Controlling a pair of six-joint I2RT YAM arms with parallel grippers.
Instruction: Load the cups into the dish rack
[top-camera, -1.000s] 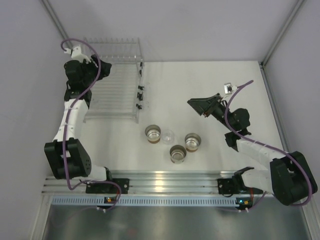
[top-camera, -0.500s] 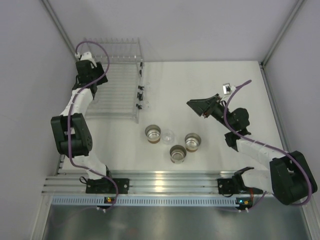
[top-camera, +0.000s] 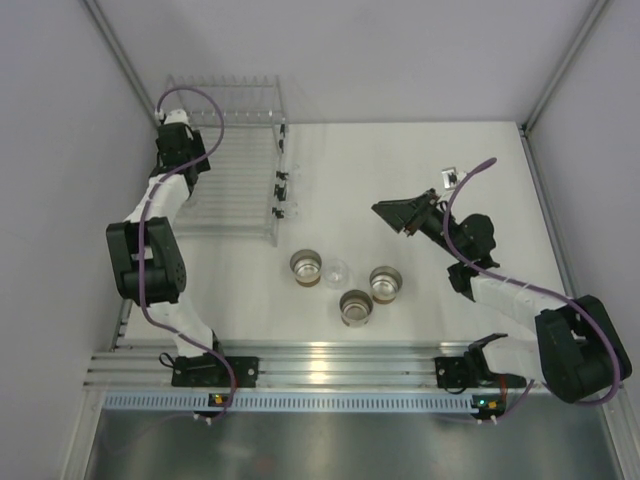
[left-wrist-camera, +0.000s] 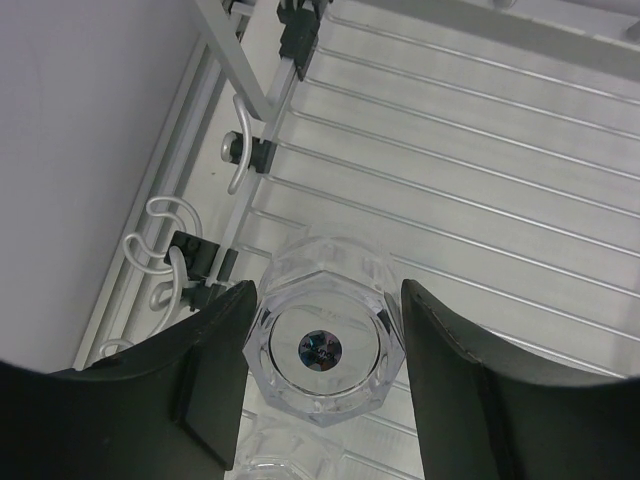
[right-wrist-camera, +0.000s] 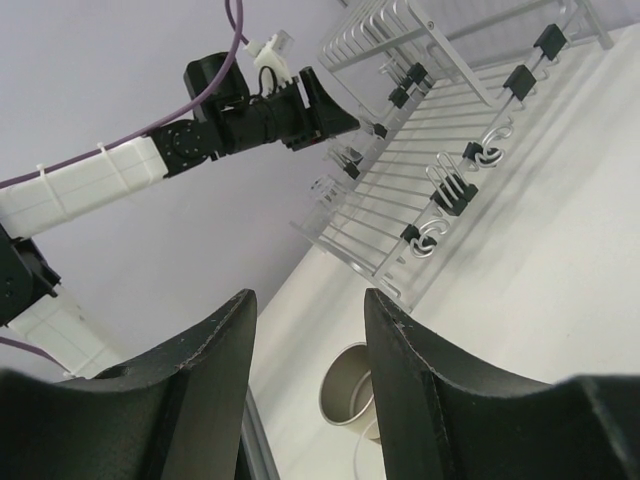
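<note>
My left gripper (top-camera: 187, 170) is over the left side of the clear dish rack (top-camera: 240, 190). In the left wrist view its jaws (left-wrist-camera: 325, 292) are shut on an upside-down clear cup (left-wrist-camera: 322, 345) just above the rack tines (left-wrist-camera: 480, 170). A second clear cup (left-wrist-camera: 290, 442) lies right beneath it. Three metal cups (top-camera: 307, 267) (top-camera: 386, 283) (top-camera: 355, 307) and one clear cup (top-camera: 337, 270) stand on the table. My right gripper (top-camera: 393, 212) is open and empty, hovering right of them. One metal cup (right-wrist-camera: 345, 395) shows between its fingers.
Black binder clips and metal hooks (left-wrist-camera: 245, 150) line the rack's edge, also visible in the top view (top-camera: 280, 190). The raised end frame (top-camera: 225, 95) is at the rack's far end. Side walls close in left and right. An aluminium rail (top-camera: 330, 365) runs along the near edge.
My left arm has swung from the rack's far left corner to over its left side, elbow folding upward. The right gripper has shifted only slightly left.
</note>
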